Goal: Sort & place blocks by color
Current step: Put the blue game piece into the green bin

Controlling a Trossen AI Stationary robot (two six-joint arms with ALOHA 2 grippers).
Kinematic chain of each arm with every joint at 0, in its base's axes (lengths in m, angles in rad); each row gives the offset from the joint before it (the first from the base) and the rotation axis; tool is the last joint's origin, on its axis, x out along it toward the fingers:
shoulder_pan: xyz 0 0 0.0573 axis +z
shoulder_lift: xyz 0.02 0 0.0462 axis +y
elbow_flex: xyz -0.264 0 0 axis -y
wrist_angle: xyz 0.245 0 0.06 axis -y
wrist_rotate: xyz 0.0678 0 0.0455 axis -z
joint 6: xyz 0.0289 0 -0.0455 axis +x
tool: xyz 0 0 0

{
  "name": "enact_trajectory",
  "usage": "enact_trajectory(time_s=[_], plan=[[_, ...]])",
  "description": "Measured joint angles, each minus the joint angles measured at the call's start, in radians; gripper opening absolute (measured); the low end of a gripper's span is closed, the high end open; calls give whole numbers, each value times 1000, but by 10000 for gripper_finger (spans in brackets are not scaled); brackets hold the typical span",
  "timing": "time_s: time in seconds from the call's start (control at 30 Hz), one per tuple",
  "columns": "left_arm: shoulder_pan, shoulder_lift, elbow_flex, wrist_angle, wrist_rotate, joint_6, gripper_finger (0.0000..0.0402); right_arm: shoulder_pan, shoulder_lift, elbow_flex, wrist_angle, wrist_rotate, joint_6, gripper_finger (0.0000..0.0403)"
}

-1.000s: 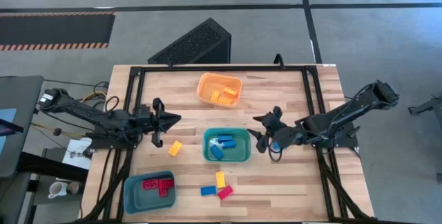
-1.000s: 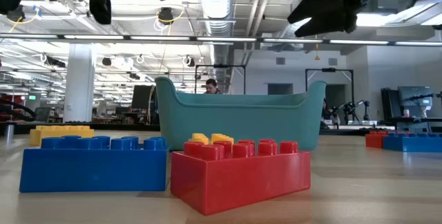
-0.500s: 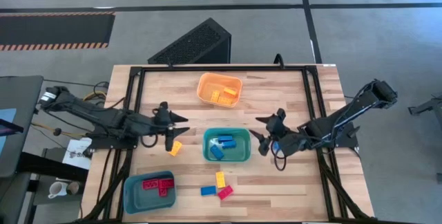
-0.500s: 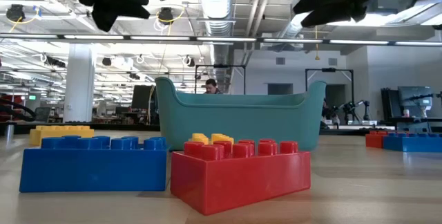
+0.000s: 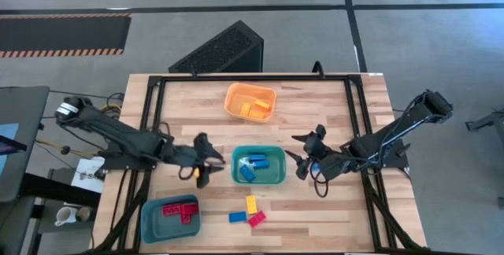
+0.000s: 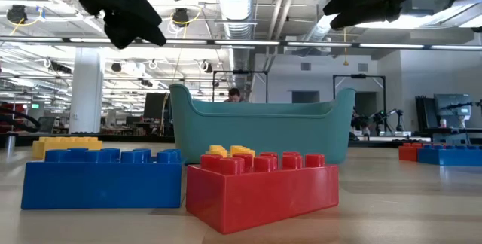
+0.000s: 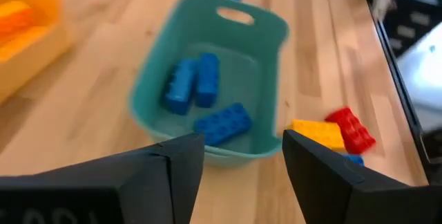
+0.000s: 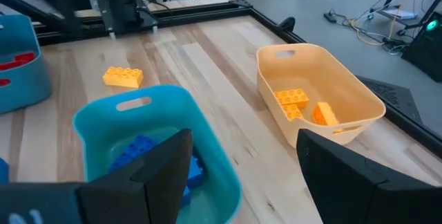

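Note:
The teal bin [image 5: 276, 178] holds three blue blocks [image 7: 197, 86]. Yellow blocks lie in the orange bin [image 5: 250, 101] and red ones in the blue bin [image 5: 169, 214]. Loose on the table lie a yellow block [image 5: 251, 203], a blue one [image 5: 236, 216] and a red one [image 5: 257, 219]. Another yellow block [image 8: 123, 77] lies left of the teal bin. My left gripper [image 5: 206, 160] hangs above that spot, open and holding nothing. My right gripper [image 5: 303, 157] stands open and holding nothing just right of the teal bin.
A black frame [image 5: 150, 113] runs along the table's left, far and right edges. A dark slatted box [image 5: 220, 49] stands on the floor behind the table. Bare wood lies along the near edge right of the loose blocks.
My left gripper has reached toward the table's right edge, from left of the yellow block to above it, close to the teal bin. My right gripper has shifted a little toward the near edge. No block has moved.

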Motion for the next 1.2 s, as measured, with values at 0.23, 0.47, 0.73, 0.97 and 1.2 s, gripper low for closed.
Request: enact_trajectory(time_s=[0.23, 0.47, 0.73, 0.97, 1.2], plan=[[-42, 176, 116, -50, 13, 50, 183, 0, 0, 0, -1, 0, -3, 281], [-123, 322, 214, -48, 83, 73, 183, -1, 0, 0, -7, 0, 0, 281], [-223, 531, 378, -106, 67, 27, 218, -2, 0, 0, -7, -1, 1, 281], [-256, 649, 483, -133, 48, -29, 311, 7, 0, 0, 3, -7, 12, 281], [-262, 723, 491, -135, 101, -140, 371, 26, 0, 0, 28, -14, 11, 281]])
